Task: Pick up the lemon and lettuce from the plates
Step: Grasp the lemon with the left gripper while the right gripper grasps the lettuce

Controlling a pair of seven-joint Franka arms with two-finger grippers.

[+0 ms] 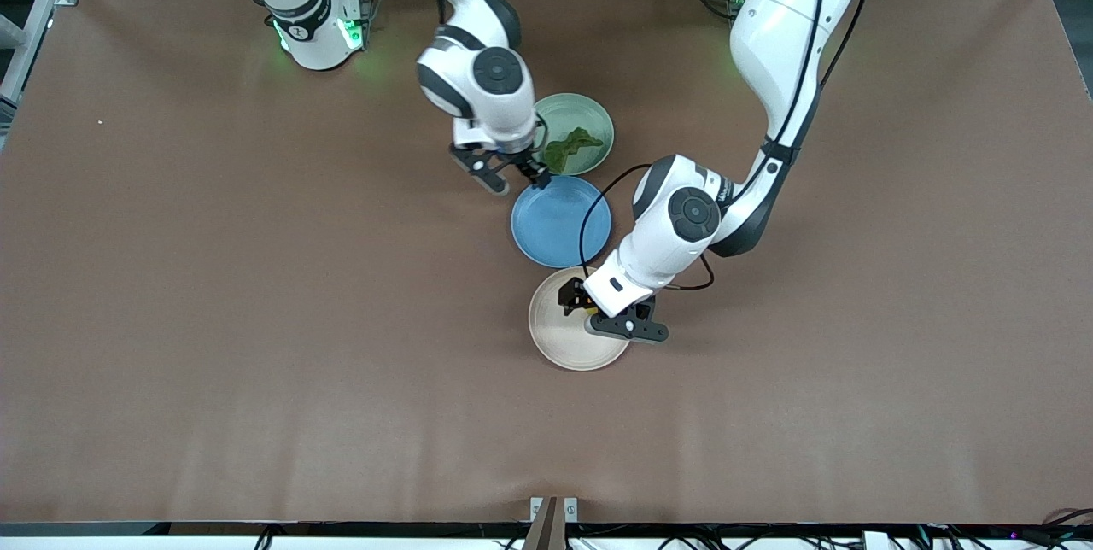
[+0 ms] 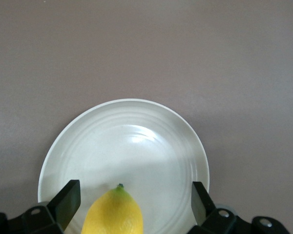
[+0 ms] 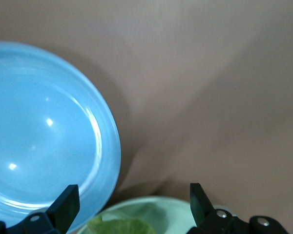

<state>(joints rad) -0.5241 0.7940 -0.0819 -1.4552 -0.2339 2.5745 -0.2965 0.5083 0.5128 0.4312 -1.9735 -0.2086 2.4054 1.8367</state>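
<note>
The yellow lemon (image 2: pixel 113 214) lies on the beige-white plate (image 1: pixel 568 345), which also shows in the left wrist view (image 2: pixel 136 141). My left gripper (image 1: pixel 598 313) is low over this plate and open. Its fingers stand above the lemon without touching it (image 2: pixel 133 197). The dark green lettuce (image 1: pixel 570 150) lies on the mint green plate (image 1: pixel 598 119). My right gripper (image 1: pixel 514 177) is open and empty, at that plate's edge beside the lettuce. In the right wrist view the gripper (image 3: pixel 132 200) has the lettuce (image 3: pixel 119 226) and the mint plate (image 3: pixel 176 212) between its fingers.
A blue plate (image 1: pixel 561 221) with nothing on it sits between the two other plates; it also shows in the right wrist view (image 3: pixel 39 136). The brown table (image 1: pixel 256 319) spreads wide on all sides of the three plates.
</note>
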